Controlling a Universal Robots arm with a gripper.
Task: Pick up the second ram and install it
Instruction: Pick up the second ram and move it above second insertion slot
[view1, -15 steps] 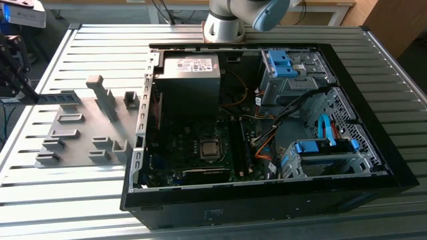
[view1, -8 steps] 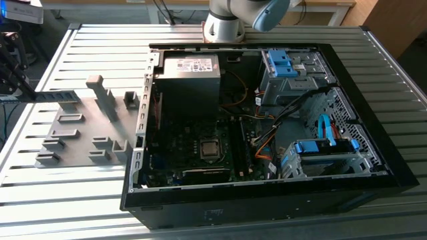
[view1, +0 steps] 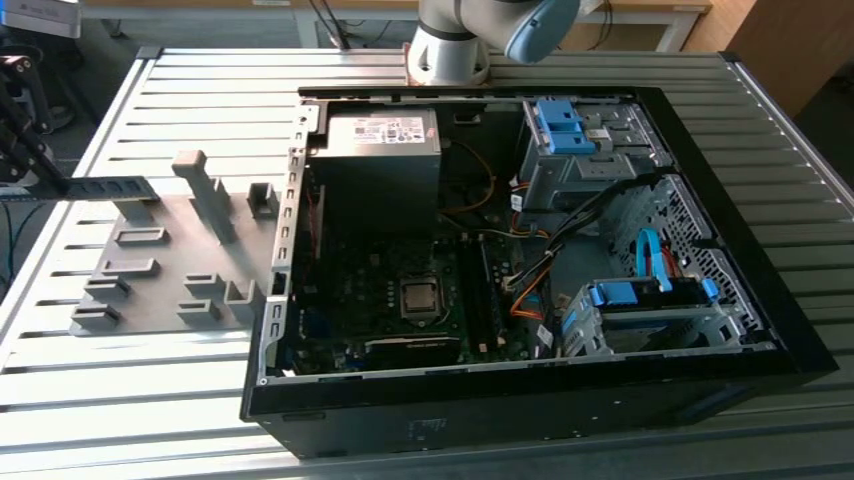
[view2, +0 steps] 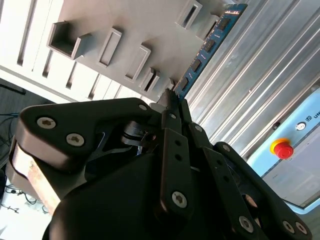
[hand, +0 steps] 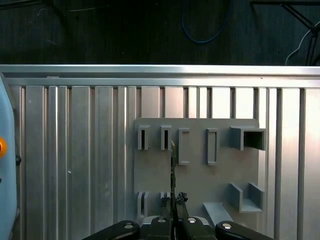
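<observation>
Blue-green board with black chips: the ram stick (view2: 207, 46) is clamped near its middle between the closed fingers of the gripper (view2: 172, 102). One free end reaches out beside the grey slotted tray (view2: 150, 25), over the ribbed metal tabletop (view2: 260, 75).

In the exterior view the ram stick (view1: 114, 187) lies level at the left of the frame, above the far part of the tray (view1: 154, 300). It is well apart from the open computer case (view1: 534, 385), which occupies the centre and right.

In the first wrist view the ram stick (hand: 172, 165) shows edge-on, running out from the gripper (hand: 173, 199) over the tray. Whether it is fully clear of the tray cannot be told.

Handling assessment: judged light, thin and stiff, but brittle under bending or twisting. The flat faces look smooth and may slip. The chips and contact edge should bear no load. Hold is best taken on the plain board margin. A hold near the middle leaves both ends free, so a knock could crack it.
</observation>
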